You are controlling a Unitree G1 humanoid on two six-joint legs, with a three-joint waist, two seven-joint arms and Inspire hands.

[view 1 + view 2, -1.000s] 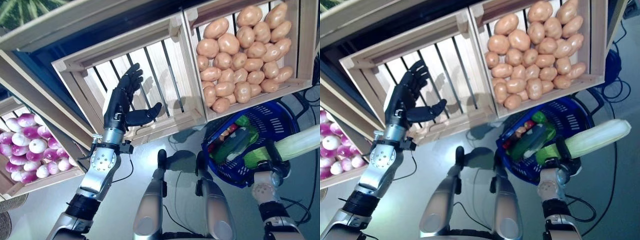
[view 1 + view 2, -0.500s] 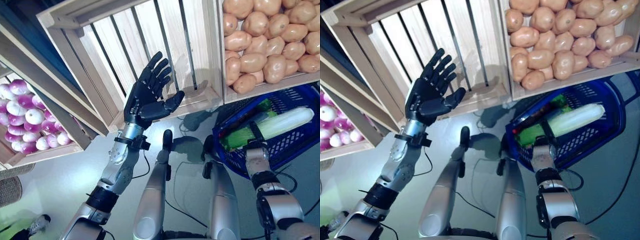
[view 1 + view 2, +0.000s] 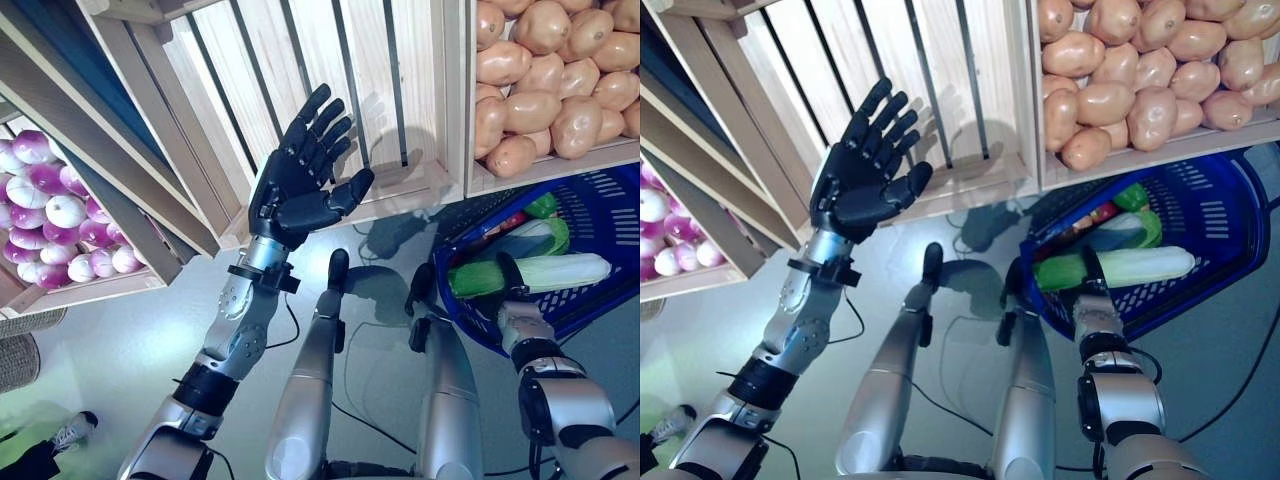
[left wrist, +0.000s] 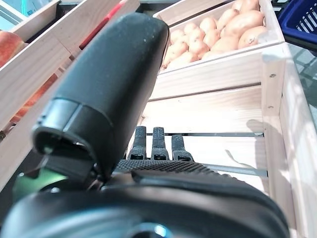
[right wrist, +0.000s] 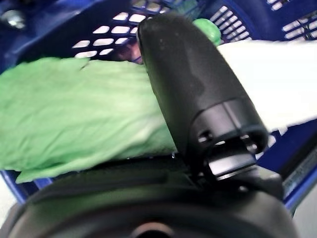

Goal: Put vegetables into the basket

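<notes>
Far left, a crate of purple-white turnips (image 3: pixel 45 225) sits on the lower shelf level, well apart from both your hands. Next over, your left hand (image 3: pixel 300 185) is raised in front of the empty slatted wooden crate (image 3: pixel 340 90), palm up, fingers straight and spread, thumb out to the side, holding nothing. The left wrist view shows the same: fingers straight over the bare slats, nothing between them and the thumb.

To the right of that crate, the potato crate (image 3: pixel 555 85) is full of brown potatoes, just above the blue basket (image 3: pixel 1220 215). The basket sits on the floor below the potato crate's front edge, with green and red produce already inside; you can't make out each item.

Your right hand (image 3: pixel 512 285) is at the basket's near rim, starting to open around a long cabbage (image 3: pixel 530 272), green leafy end to the left, pale white end to the right. The right wrist view shows the thumb (image 5: pixel 195 87) curled over the cabbage. The cabbage lies across the basket opening, over the other produce; whether it rests on them you cannot tell.
</notes>
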